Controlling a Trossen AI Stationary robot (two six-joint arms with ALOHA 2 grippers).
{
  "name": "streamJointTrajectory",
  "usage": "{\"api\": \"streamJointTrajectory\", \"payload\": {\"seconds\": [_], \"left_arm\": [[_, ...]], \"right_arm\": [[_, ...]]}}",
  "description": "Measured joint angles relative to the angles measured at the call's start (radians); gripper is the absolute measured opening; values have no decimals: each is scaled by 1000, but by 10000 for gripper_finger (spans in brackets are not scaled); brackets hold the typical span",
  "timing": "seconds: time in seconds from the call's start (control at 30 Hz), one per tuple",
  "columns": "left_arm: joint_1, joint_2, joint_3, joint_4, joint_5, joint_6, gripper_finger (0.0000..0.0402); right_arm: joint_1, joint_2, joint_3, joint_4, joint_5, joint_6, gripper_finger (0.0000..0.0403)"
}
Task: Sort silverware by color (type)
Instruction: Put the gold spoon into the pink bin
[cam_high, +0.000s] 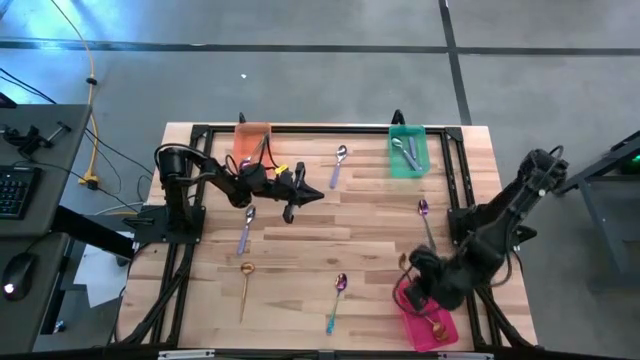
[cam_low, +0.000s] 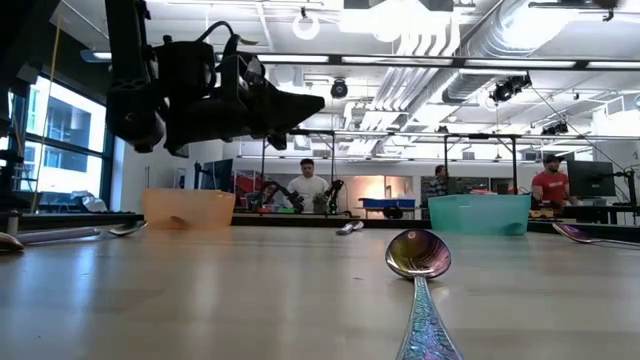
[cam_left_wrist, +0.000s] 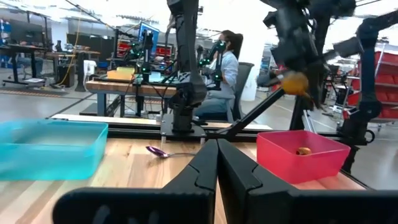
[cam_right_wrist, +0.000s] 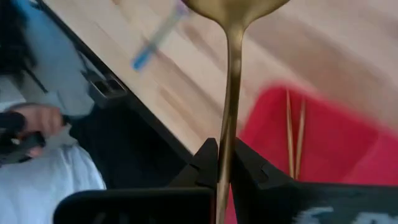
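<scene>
My right gripper (cam_high: 413, 272) is shut on a gold spoon (cam_right_wrist: 231, 74), held above the table beside the pink tray (cam_high: 440, 330) at the near right. That tray has gold spoons (cam_right_wrist: 293, 134) lying in it. My left gripper (cam_high: 300, 196) hovers shut and empty over the table's far left middle, near the orange tray (cam_high: 253, 140). Loose on the wood lie two lavender-handled spoons (cam_high: 340, 162) (cam_high: 246, 228), a gold spoon (cam_high: 245, 282), an iridescent spoon (cam_high: 336, 300) and a purple one (cam_high: 425, 215). My right gripper pinches the gold spoon's handle (cam_right_wrist: 225, 140) between its two fingers. The fingers slant downward and lie along the handle. The bowl (cam_right_wrist: 236, 6) sticks out beyond the fingertips, and the spoon is lifted clear of table and tray.
A green tray (cam_high: 408, 152) holding silver spoons stands at the far right. Black frame rails (cam_high: 330, 128) run along the table's edges. People work at benches in the room beyond the table (cam_low: 307, 180).
</scene>
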Motion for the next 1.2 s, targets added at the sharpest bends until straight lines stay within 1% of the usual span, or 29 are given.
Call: {"api": "streamJointTrajectory", "payload": {"seconds": [0.2, 0.3, 0.37, 0.57, 0.8, 0.97, 1.1, 1.2], "left_arm": [[0, 0, 21, -31, 0, 4, 0], [1, 0, 27, -49, 0, 31, 0], [4, 0, 30, -50, 0, 35, 0], [23, 0, 47, -54, 0, 36, 0], [29, 0, 55, -54, 0, 62, 0], [29, 0, 55, -53, 0, 63, 0], [29, 0, 55, -55, 0, 63, 0], [29, 0, 55, -56, 0, 63, 0]], "right_arm": [[100, 89, 1, 53, -115, 269, 0], [132, 135, 1, 59, -125, 348, 0], [144, 167, 1, 67, -130, 370, 0], [150, 254, 1, 77, -147, 331, 0], [117, 325, 0, 69, -188, 260, 0], [108, 348, 0, 67, -228, 207, 0], [108, 348, -1, 48, -250, 200, 1], [108, 348, -1, 49, -266, 187, 14]]}}
